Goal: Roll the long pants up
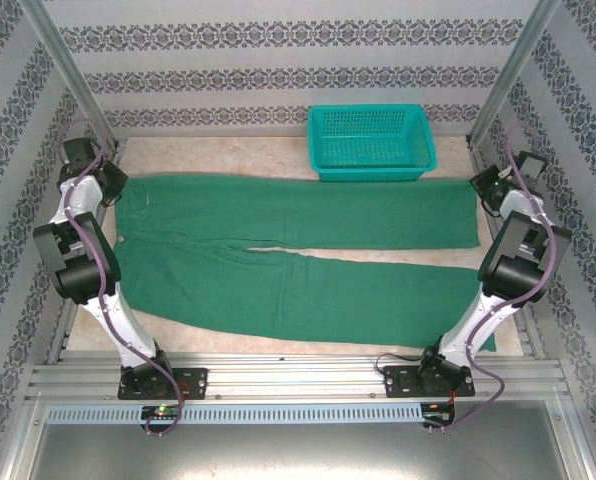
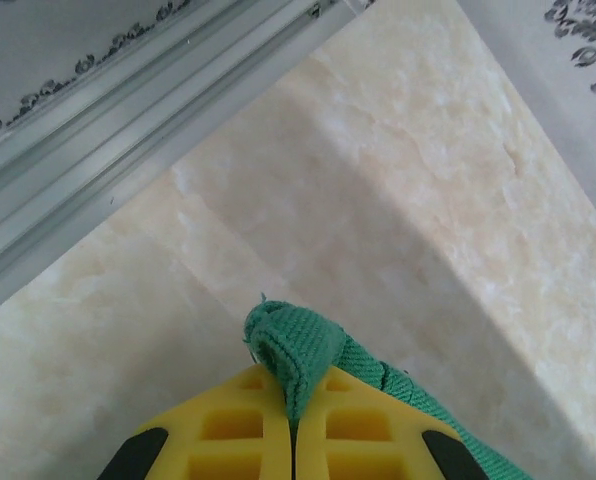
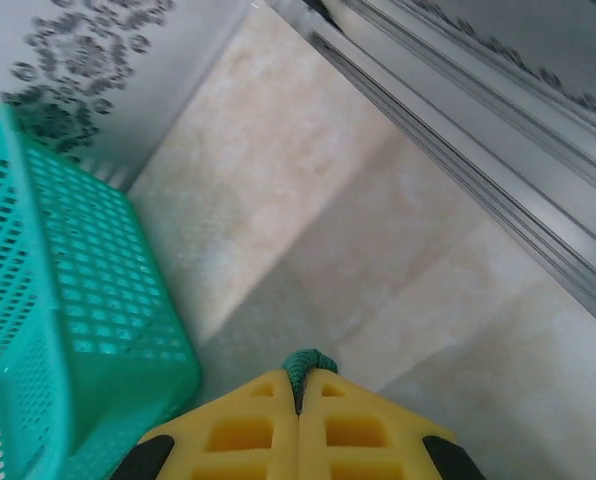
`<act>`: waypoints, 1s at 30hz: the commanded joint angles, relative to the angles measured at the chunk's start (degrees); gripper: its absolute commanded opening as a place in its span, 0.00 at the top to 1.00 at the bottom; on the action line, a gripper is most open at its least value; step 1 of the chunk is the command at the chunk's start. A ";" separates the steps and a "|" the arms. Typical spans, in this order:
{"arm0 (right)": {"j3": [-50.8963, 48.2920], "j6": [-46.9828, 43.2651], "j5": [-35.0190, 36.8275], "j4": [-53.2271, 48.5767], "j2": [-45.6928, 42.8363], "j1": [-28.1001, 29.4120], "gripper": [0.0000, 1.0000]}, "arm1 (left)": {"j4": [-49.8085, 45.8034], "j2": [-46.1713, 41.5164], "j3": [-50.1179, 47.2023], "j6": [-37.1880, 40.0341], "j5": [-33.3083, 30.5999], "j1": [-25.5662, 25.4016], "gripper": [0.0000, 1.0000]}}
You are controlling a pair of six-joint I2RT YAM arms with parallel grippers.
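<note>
Currently the long pants (image 1: pixel 298 255) lie spread flat across the table (image 1: pixel 218 155), waist at your left and 2 legs running toward your right, their far edge just beside the teal basket (image 1: pixel 373 168). Your left gripper (image 2: pixel 291 400) is clamped on a bunched far corner of the waist, and your right gripper (image 3: pixel 298 392) is pinched on the far leg's hem. Gripping both far ends probably serves to pull the cloth taut and straight, so rolling can begin evenly.

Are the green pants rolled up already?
No, the long pants lie spread flat on the table, with both legs stretched out straight.
</note>
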 commanded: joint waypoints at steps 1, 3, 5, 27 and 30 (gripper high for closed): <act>4.49 -4.84 -1.19 -0.11 -3.01 1.35 1.00 | 3.28 -4.54 -0.94 -1.34 -3.18 0.42 1.00; 1.74 -5.83 -3.73 4.07 -5.21 1.75 1.00 | 6.93 -7.02 -4.14 -1.51 -2.31 0.70 1.00; -3.10 -5.91 -5.09 10.09 -7.89 1.73 1.00 | 9.19 -8.54 -6.28 -1.91 -1.15 1.36 1.00; -25.68 -4.24 -6.48 31.18 -22.66 -6.04 1.00 | 18.96 -26.68 -26.71 -8.17 0.50 10.73 1.00; -31.28 -3.80 -4.21 34.22 -25.58 -7.03 1.00 | 19.36 -28.95 -30.00 -9.16 0.53 12.72 1.00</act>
